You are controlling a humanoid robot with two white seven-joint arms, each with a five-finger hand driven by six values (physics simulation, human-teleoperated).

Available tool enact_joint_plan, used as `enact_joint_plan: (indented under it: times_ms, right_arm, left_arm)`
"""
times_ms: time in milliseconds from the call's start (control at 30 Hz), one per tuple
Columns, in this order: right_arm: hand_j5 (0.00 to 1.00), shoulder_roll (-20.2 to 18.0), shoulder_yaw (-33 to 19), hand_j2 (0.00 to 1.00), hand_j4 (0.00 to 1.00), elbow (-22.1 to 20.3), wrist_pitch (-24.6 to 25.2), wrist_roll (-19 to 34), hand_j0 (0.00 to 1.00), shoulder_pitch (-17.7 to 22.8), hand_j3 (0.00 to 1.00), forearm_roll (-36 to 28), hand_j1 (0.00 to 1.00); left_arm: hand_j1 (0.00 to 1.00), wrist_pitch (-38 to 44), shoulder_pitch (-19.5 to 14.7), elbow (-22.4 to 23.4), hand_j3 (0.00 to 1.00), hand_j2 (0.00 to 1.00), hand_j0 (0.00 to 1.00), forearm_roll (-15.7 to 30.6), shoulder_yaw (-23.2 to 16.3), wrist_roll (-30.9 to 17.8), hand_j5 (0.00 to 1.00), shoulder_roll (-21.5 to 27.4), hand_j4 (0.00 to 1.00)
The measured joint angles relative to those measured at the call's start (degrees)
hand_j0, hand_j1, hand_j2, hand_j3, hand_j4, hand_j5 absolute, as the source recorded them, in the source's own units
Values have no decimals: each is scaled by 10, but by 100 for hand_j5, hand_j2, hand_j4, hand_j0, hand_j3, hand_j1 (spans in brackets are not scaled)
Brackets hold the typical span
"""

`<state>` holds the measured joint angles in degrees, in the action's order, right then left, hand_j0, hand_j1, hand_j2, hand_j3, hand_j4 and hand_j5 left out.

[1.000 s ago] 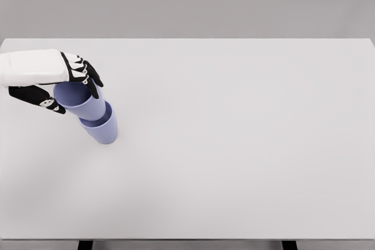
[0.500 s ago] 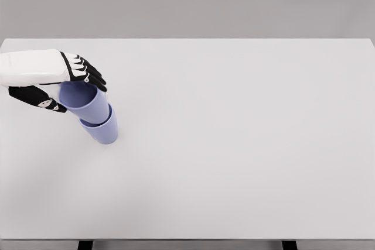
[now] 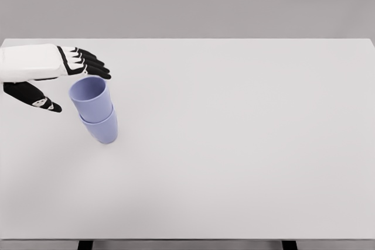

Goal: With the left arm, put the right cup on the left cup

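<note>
Two lavender cups stand stacked at the left of the white table (image 3: 234, 144). The upper cup (image 3: 91, 98) sits nested in the lower cup (image 3: 101, 129), leaning slightly to the left. My left hand (image 3: 73, 83) hovers just up and left of the upper cup's rim, open, fingers stretched straight and thumb spread below. It touches neither cup. The right arm does not show.
The left hand has let go of the upper cup, spreading its fingers and lifting up and left. The cup dropped deeper into the lower one and stands more upright.
</note>
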<state>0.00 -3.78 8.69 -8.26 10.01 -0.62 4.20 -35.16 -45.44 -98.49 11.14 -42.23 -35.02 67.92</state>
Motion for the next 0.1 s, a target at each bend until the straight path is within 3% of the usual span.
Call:
enact_joint_plan:
  times_ms: [100]
  right_arm:
    - [100,0,0,100,100,0,0,0,100,0,100,0,100]
  left_arm:
    - [100,0,0,-1,100,100,100,3,0,0,100,-1,100]
